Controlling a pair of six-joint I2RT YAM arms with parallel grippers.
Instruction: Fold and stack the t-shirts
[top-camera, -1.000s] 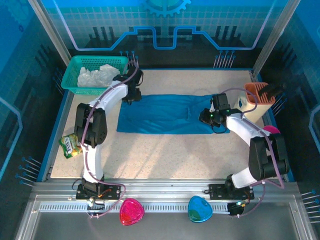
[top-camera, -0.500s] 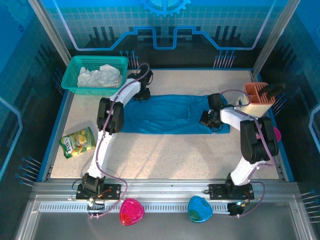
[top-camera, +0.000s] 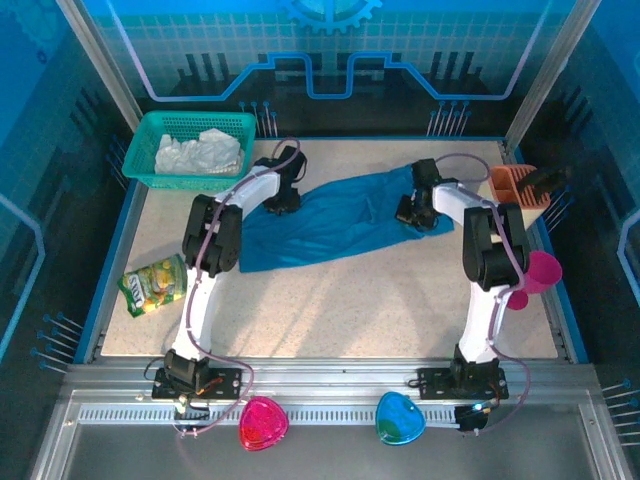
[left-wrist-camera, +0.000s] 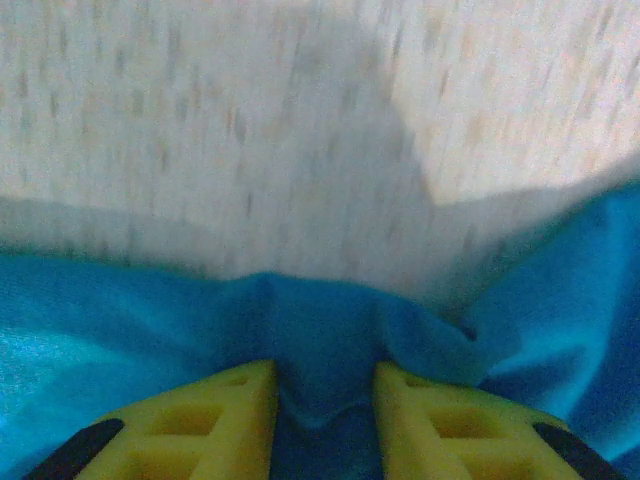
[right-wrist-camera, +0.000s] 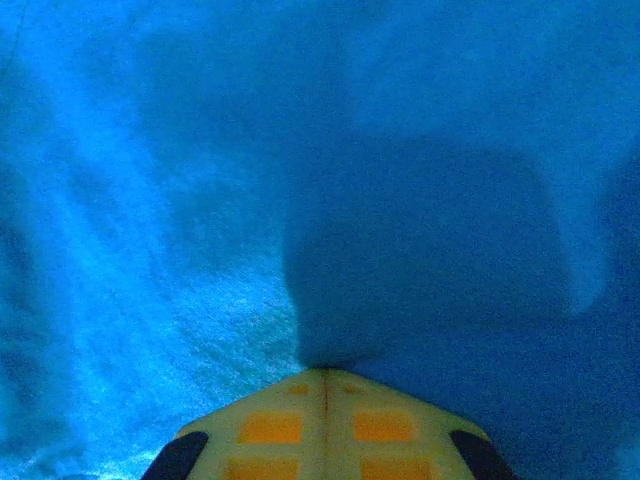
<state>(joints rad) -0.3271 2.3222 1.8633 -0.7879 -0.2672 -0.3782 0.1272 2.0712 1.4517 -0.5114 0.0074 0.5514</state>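
Note:
A teal-blue t-shirt (top-camera: 330, 228) lies rumpled and skewed across the middle of the table. My left gripper (top-camera: 283, 200) is at its far left corner; in the left wrist view its yellow fingers (left-wrist-camera: 240, 420) straddle a fold of the teal cloth (left-wrist-camera: 320, 350), with the left gripper (left-wrist-camera: 325, 400) part open. At the shirt's far right end my right gripper (top-camera: 410, 212) holds it. There the right gripper (right-wrist-camera: 325, 372) has its jaws pressed together, with teal cloth (right-wrist-camera: 420, 250) bunching from the tips. A white t-shirt (top-camera: 200, 152) lies crumpled in the green mesh basket (top-camera: 150, 128).
A yellow-green snack packet (top-camera: 155, 283) lies at the left edge. An orange holder (top-camera: 515, 185) and a pink cup (top-camera: 540, 270) stand along the right side. A pink object (top-camera: 263, 422) and a blue object (top-camera: 400, 418) sit on the near rail.
Both grippers moved down, the right one also toward the far side, pulling the teal shirt's right end with it; the shirt went from flat to skewed. The right jaws closed.

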